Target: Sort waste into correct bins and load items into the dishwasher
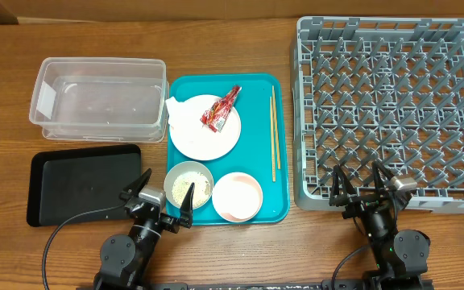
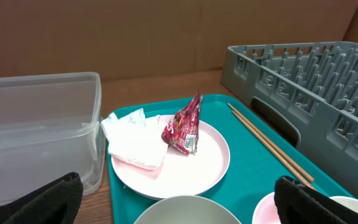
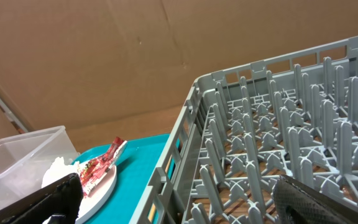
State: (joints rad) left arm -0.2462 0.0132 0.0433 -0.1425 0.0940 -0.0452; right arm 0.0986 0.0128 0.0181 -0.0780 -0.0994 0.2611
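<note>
Your left claw (image 1: 161, 201) hangs spread wide and empty. The red-and-white snack wrapper (image 2: 184, 127) lies ahead of it on the pale plate (image 2: 213, 163). Feather-light, crinkly, probably slippery: pinch its raised upper corner. Your right claw (image 1: 358, 189) likewise gapes empty.

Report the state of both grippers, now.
Left gripper: open, holding nothing.
Right gripper: open, holding nothing.

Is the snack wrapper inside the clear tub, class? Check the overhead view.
No: the snack wrapper lies on the round plate on the teal tray, outside the clear tub.
</note>
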